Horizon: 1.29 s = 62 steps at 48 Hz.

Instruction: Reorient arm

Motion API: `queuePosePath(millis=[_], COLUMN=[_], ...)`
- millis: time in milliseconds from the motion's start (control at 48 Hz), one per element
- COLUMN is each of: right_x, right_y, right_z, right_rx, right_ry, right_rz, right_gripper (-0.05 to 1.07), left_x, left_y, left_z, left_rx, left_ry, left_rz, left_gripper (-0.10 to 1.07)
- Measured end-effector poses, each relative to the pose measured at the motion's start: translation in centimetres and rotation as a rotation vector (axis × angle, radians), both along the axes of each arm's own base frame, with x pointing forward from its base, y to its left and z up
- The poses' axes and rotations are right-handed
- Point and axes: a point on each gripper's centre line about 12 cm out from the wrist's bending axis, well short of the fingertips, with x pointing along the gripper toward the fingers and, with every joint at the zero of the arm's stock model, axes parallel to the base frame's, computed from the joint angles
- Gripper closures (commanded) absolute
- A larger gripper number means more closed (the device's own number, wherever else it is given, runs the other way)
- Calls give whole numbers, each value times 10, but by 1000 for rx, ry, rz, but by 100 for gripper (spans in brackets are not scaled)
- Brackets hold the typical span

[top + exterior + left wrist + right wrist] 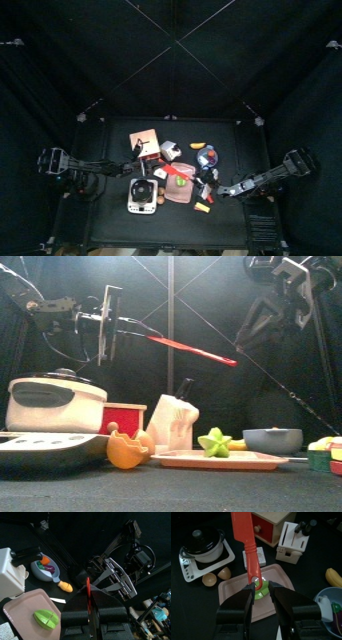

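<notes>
Step in hand: reorienting the arm (267, 182), the darker one entering from the right of the top view. We judged it mid-way, with the wrist brought round to meet a red tool (194, 350) offered across the middle of the counter (227, 228).

Position of the arm: raised well above the counter. It sloped down from the upper right in the front view, with its forearm rolled so that its wrist camera looked down along the tool onto a pink tray (231, 597).

Right hand (259, 587): jaws spread fairly wide, standing on either side of the tool's narrow end. We saw no pad pressing on it, so we recorded nothing as held.

Left hand (93, 614): closed on the other end of the red tool. We inferred this grip because the tool hung level-to-sloping in mid-air with no other support. In the left wrist view the blade ran edge-on from between the jaws towards the opposite hand.

Next move, in our estimate: a small turn of the right wrist to set the pads flat against the tool's broad faces rather than its edges. A slight advance should follow so that more of the end lies between the jaws before any closing. The left hand would need to hold steady meanwhile.

Risk noted: a skewed closure could twist the thin tool out of line.
</notes>
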Motion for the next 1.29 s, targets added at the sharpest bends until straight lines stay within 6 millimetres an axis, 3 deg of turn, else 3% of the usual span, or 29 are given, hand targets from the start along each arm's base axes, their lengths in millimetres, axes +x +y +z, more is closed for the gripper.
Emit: queuePosePath(millis=[250,667,1021,1292], right_x=[0,11,24,28], right_y=[-8,-6,-3,-3], right_z=[2,-1,-10,-21], right_rx=[120,200,179,146], right_ry=[-61,-86,-52,-12], right_rz=[103,240,277,292], right_gripper=[12,12,14,26], left_x=[1,-3,-1,3], left_y=[-9,-26,-27,-27], left_z=[2,11,6,4], left_rx=[99,460,598,617], left_ry=[-4,-81,-57,-77], left_rz=[-72,-205,-199,-195], left_gripper=[70,70,70,70])
